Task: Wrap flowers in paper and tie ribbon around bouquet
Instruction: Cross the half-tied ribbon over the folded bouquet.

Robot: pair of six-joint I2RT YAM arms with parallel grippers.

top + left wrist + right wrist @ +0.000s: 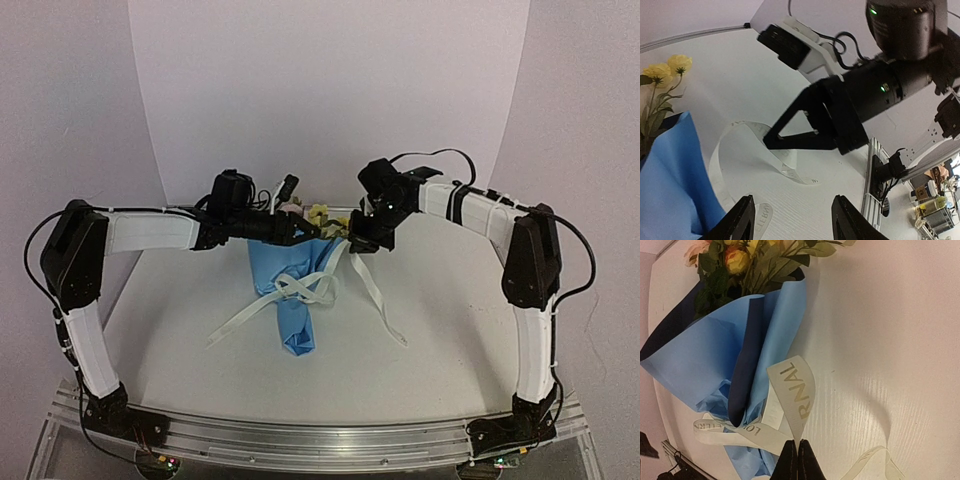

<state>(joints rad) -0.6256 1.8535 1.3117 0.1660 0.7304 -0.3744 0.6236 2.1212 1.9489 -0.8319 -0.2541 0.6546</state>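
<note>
Both grippers sit at the bouquet's (288, 285) wide end, far from the arm bases. Fingers of the right gripper (797, 447) are pressed together, and a loop of the ribbon (797, 390) runs straight into their tips, so it looks to be pinching that strand. The left gripper (792, 205) stands spread with nothing between its fingers, which hang just above the table (450, 320) beside the blue cone.

By the look of it, wrapping is done. The paper (705, 355) is rolled into a cone around the flowers (755, 260), its darker reverse showing along the overlap, and the blossoms stick out past the rim. The bouquet lies on its side mid-table, narrow end toward the arms.

Tying seems only partly done. The ribbon crosses the cone's middle loosely, and two long tails trail away on the table to either side. No finished knot or bow can be made out, so cinching and knotting probably remain.

Pale capitals are printed on the ribbon. "RNAL" reads clearly on the raised loop, while "LO" and a few more letters show on the strand lying across the paper. The rest is too faint to read.
</note>
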